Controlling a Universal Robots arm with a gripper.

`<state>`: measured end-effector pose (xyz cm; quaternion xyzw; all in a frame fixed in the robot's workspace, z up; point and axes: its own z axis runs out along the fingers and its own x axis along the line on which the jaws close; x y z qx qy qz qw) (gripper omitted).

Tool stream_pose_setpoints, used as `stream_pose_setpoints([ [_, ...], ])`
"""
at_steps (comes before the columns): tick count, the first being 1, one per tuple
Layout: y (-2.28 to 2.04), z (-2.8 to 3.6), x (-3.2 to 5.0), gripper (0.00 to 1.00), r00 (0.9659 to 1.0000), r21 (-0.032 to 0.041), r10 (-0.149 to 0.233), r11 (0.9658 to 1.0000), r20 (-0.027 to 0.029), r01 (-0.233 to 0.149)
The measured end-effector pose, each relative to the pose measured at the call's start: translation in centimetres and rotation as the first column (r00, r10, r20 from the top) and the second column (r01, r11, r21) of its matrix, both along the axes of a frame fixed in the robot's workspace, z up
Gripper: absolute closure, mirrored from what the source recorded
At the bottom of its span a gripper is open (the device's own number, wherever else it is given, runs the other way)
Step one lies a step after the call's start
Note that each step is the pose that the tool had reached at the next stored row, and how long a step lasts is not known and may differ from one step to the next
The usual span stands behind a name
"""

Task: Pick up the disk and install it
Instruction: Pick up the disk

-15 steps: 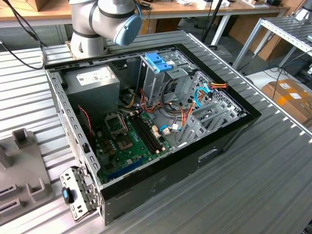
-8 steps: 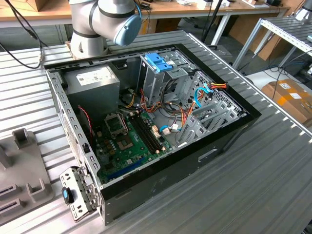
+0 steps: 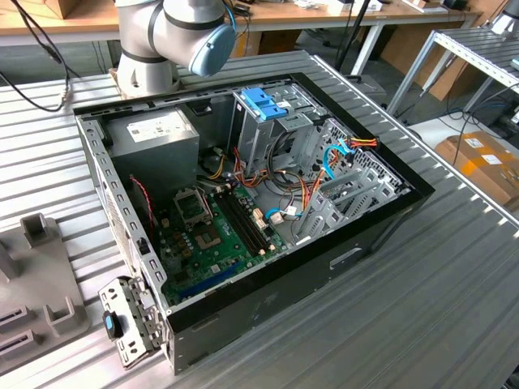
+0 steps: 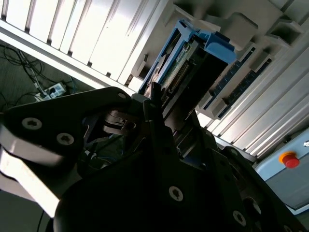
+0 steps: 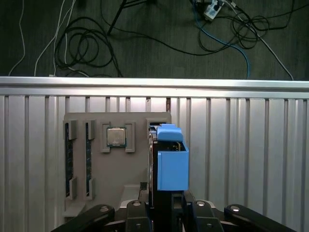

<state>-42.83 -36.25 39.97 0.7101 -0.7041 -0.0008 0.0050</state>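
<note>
In the first wrist view the disk (image 5: 172, 164), a grey drive in a light-blue carrier, stands on edge between the dark fingers of my gripper (image 5: 166, 200). It hangs above the grey fixture tray (image 5: 111, 174), over the tray's slot. In the second wrist view the disk (image 4: 193, 53) juts out from my gripper (image 4: 159, 104), which is shut on it, with its connector edge showing. In the exterior view the open computer case (image 3: 243, 203) lies on the ribbed table, and the arm's base (image 3: 162, 40) stands behind it.
The tray holds a processor chip (image 5: 116, 137) and memory sticks (image 5: 69, 159). Inside the case a metal cage with a blue top (image 3: 263, 105) stands among cables. Beyond the table edge (image 5: 154, 83) cables lie on the floor. A red stop button (image 4: 288, 159) sits nearby.
</note>
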Motion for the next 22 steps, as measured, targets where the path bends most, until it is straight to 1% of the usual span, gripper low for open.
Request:
stream_pose_setpoints([
  [1, 0.00, 0.15, 0.00, 0.65, 1.0000, 0.0000, 0.000, 1.0000, 0.0000, 0.000],
  [2, 0.00, 0.44, 0.00, 0.65, 1.0000, 0.0000, 0.000, 1.0000, 0.0000, 0.000],
  [8, 0.00, 1.31, 0.00, 0.65, 1.0000, 0.0000, 0.000, 1.0000, 0.0000, 0.000],
  [10, 0.00, 1.86, 0.00, 0.65, 1.0000, 0.0000, 0.000, 1.0000, 0.0001, 0.000],
  [11, 0.00, 2.01, -0.01, 0.65, 1.0000, 0.0001, 0.000, 1.0000, 0.0001, 0.000],
  [22, 0.00, 2.12, 0.00, 0.65, 1.0000, -0.0002, 0.000, 1.0000, 0.0000, 0.000],
])
